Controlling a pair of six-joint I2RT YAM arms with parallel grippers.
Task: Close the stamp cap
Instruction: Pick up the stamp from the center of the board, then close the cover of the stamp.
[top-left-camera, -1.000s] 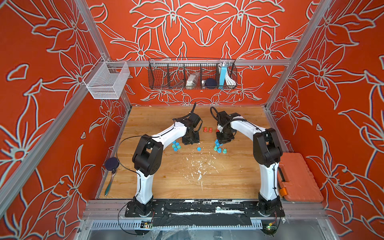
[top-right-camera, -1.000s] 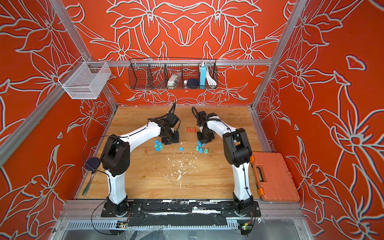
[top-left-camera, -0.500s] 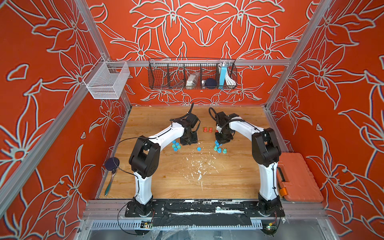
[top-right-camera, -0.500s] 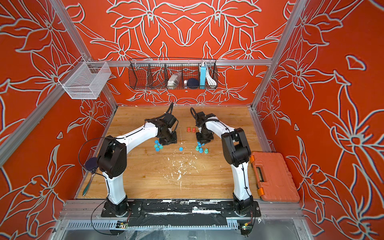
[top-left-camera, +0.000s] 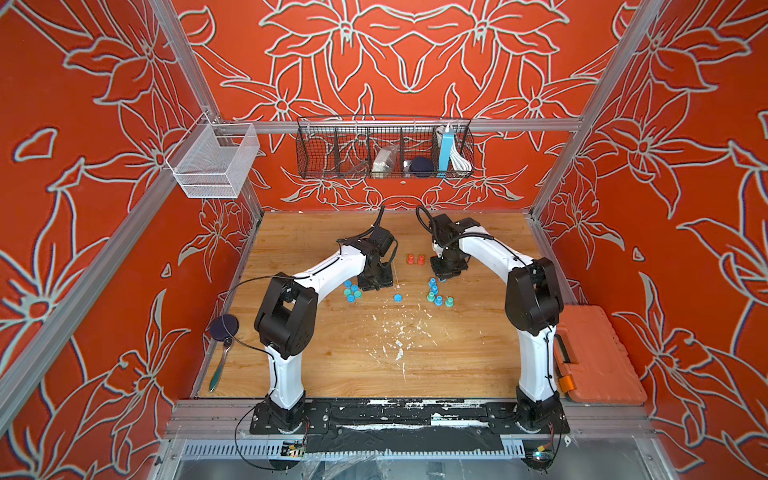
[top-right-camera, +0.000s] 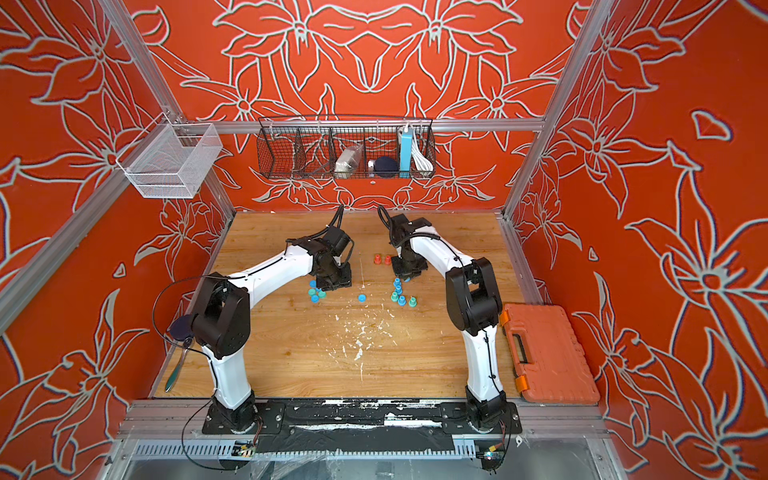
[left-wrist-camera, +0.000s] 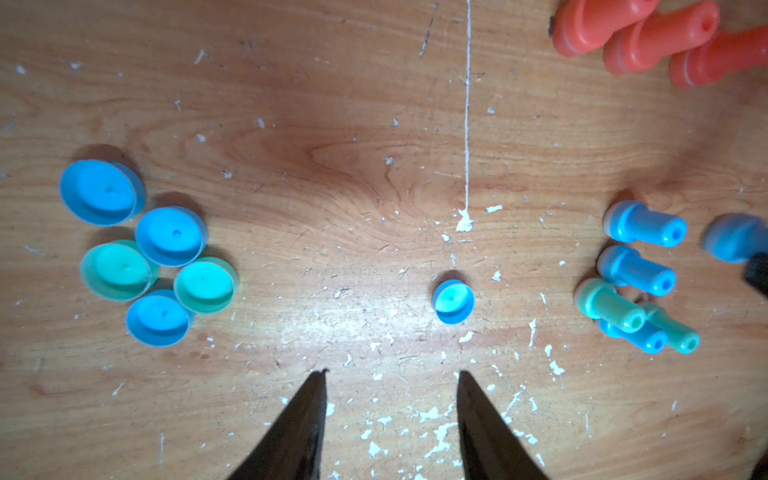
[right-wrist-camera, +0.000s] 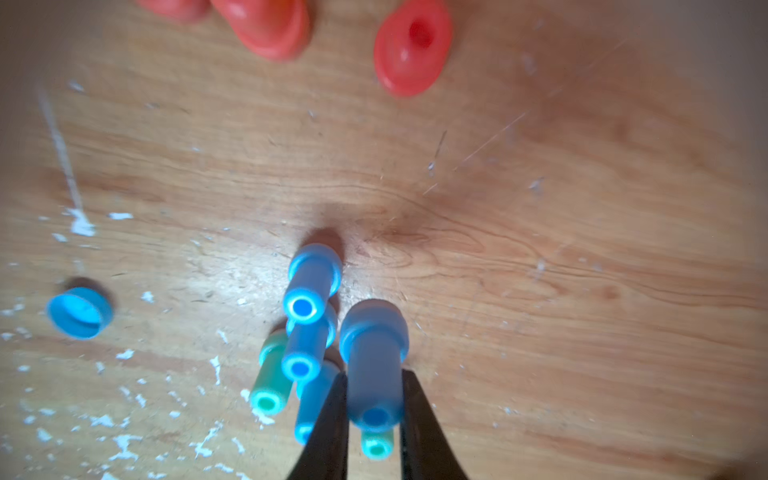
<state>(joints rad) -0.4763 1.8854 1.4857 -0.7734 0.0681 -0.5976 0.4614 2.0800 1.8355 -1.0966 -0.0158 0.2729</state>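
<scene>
My right gripper (right-wrist-camera: 374, 397) is shut on the stem of a blue stamp (right-wrist-camera: 374, 365), which is held just off the wood beside a cluster of blue and green stamps (right-wrist-camera: 301, 332). In both top views this gripper (top-left-camera: 445, 274) points down at that cluster (top-right-camera: 401, 293). A single blue cap (left-wrist-camera: 453, 301) lies open side up on the wood, a little ahead of my open, empty left gripper (left-wrist-camera: 391, 372). The same cap (top-left-camera: 398, 297) shows between the two arms. Several more blue and green caps (left-wrist-camera: 158, 253) lie bunched beside the left gripper (top-left-camera: 376, 282).
Red stamps (top-left-camera: 415, 259) stand behind the grippers. An orange tool case (top-left-camera: 598, 353) lies off the table's right edge, and a dark disc and a spoon (top-left-camera: 222, 332) lie at the left edge. A black wire basket (top-left-camera: 384, 147) and a white mesh basket (top-left-camera: 214, 162) hang on the walls.
The right gripper's jaws have closed on the blue stamp's stem. The left arm has shifted slightly, its jaws unchanged.
</scene>
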